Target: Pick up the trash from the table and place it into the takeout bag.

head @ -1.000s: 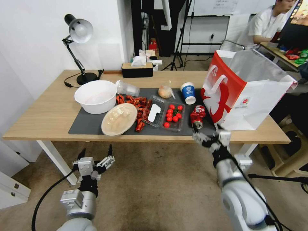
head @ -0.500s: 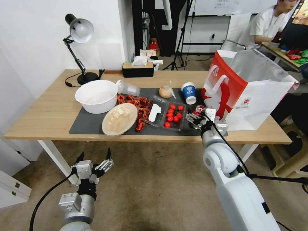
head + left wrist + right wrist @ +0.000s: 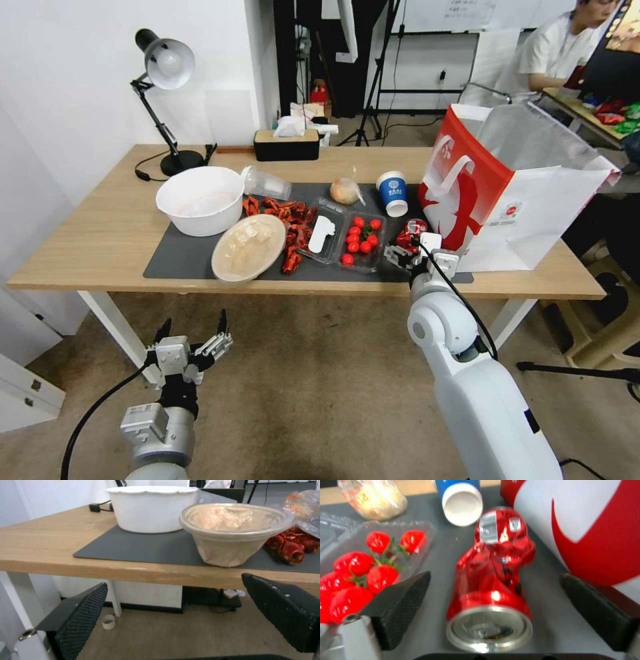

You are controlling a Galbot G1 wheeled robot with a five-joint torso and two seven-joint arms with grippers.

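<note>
Step in hand: approach for the first pick. The right gripper is poised low over the front edge of the light-wood table with its dark grey mat, at the mat's front right corner. Its black padded fingers are spread wide; nothing is held. The crushed red drink can lies on its side between them, its open end toward the wrist, with clear gaps on both sides. No pad is seen touching metal.

The can lies on the mat just beside the red side panel of the large white takeout bag, which stands upright at the table's right end, mouth open. On the can's other side, a clear plastic tray of red cherry tomatoes lies near. Beyond the can, toward the back edge, a blue-and-white paper cup is tipped over.

The left gripper is parked just in front of the front edge, wide open and empty, facing a beige lidded bowl.

Judgement: the fingers are to be brought further along the can, then closed. One pad sits close to the bag's panel; snagging is to be avoided. The dented body may slip or twist on closure.
</note>
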